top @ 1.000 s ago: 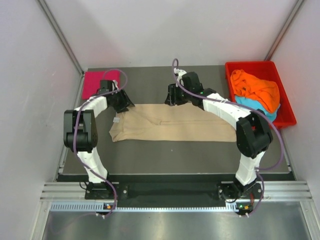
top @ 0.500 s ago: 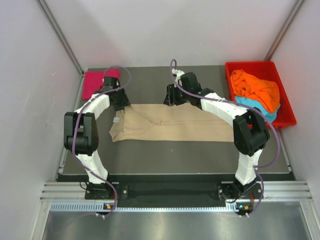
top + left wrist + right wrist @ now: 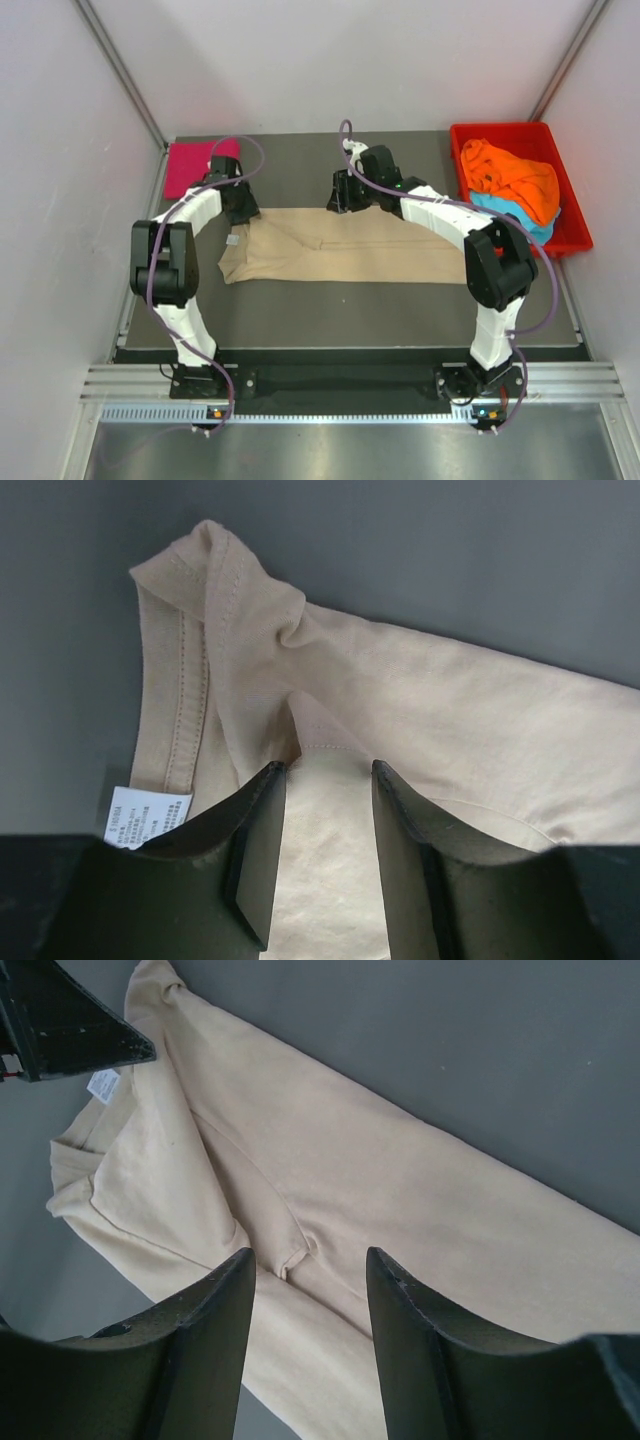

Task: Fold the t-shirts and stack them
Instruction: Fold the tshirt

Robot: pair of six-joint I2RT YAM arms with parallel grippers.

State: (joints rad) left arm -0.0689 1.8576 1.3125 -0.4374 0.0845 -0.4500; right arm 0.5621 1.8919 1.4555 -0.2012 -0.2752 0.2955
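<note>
Beige t-shirt lay spread on the surface; left jaws and right jaws stood apart, the left straddling its creases, the right well above the cloth.

Four t-shirts are in sight: one beige t-shirt spread across the middle of the one table, one magenta-pink t-shirt at the far left, and one orange t-shirt and one light blue t-shirt at the far right. One red tray holds those last two. One white neck label shows. Two grippers: the left gripper and the right gripper.
</note>
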